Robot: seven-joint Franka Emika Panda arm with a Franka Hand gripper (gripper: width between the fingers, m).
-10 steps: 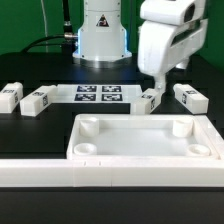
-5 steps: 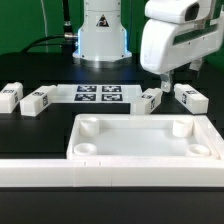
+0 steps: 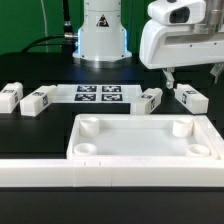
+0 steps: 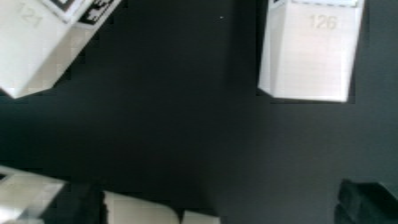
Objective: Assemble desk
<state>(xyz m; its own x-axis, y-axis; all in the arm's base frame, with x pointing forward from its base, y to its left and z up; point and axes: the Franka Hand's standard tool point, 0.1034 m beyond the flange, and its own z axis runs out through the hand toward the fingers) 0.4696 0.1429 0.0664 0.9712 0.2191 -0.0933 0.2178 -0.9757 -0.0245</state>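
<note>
The white desk panel (image 3: pixel 140 150) with a raised rim and round corner sockets lies at the front. Four small white block legs lie behind it: two at the exterior view's left (image 3: pixel 10 97) (image 3: pixel 38 99) and two at the right (image 3: pixel 150 100) (image 3: pixel 192 98). My gripper (image 3: pixel 193 76) hovers above the rightmost leg, open and empty. In the wrist view the gripper (image 4: pixel 222 205) shows dark fingertips (image 4: pixel 71 203) far apart. Two legs lie below it, one tag-marked (image 4: pixel 45 45) and one numbered (image 4: pixel 306 55). A bit of the panel (image 4: pixel 143 208) shows by one finger.
The marker board (image 3: pixel 98 94) lies between the leg pairs, before the robot base (image 3: pixel 100 35). The long white L-shaped border rail (image 3: pixel 100 175) runs along the front and up the exterior view's right side (image 3: pixel 217 135). The table is black.
My gripper has moved toward the exterior view's right, from beside the inner right leg to above the rightmost leg. No part has moved.
</note>
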